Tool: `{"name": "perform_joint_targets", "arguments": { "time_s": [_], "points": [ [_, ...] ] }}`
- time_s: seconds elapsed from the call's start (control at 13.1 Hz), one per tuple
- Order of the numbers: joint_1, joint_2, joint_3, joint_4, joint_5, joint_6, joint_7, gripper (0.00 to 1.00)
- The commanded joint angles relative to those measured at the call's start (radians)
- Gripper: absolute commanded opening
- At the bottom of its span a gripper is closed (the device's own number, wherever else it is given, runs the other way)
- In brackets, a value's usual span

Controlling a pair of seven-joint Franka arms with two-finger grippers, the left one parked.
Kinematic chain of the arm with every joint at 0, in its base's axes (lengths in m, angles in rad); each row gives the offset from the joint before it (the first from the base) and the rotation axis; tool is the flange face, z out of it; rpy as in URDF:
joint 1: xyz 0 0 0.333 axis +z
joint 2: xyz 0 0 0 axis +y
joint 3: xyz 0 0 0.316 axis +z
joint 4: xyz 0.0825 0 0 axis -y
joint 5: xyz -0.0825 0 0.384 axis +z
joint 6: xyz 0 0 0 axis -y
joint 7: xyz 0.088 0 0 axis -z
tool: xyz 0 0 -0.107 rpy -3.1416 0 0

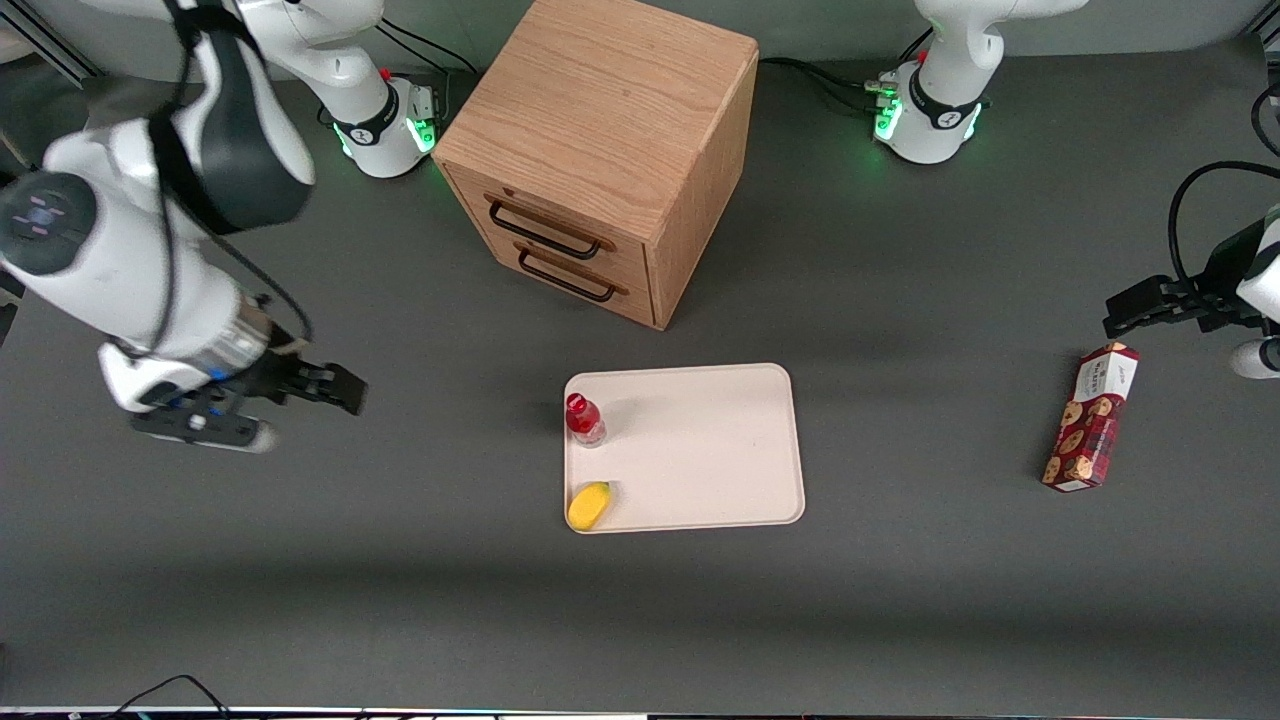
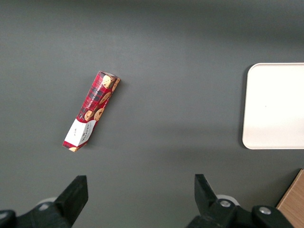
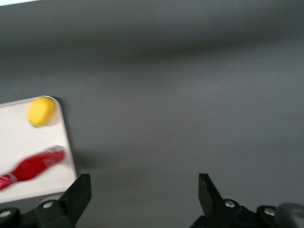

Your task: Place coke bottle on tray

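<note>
Coke bottle (image 1: 584,418) stands on tray (image 1: 720,450); hand (image 1: 345,390) apart, fingers spread.

Right arm reaches out from its base toward the working arm's end of the table, forearm angled down, wrist bent so the hand points almost straight down over the bare tabletop. Gripper (image 1: 345,390) (image 3: 145,194) hangs above the table surface, holding nothing. Its two black fingers (image 3: 80,192) stand wide apart, with open table showing between them in the right wrist view.
</note>
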Motion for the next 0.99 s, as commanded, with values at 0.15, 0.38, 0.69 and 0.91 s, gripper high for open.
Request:
{"name": "perform_joint_targets", "arguments": {
  "time_s": [0.15, 0.38, 0.69, 0.91],
  "points": [
    [0.004, -0.215, -0.137, -0.211, 0.046, 0.036, -0.227, 1.00],
    [0.005, -0.224, -0.173, -0.159, 0.046, -0.048, -0.297, 1.00],
    [0.014, -0.224, -0.157, -0.055, 0.046, -0.160, -0.292, 1.00],
    [0.016, -0.217, -0.159, -0.042, 0.045, -0.214, -0.297, 1.00]
  ]
}}
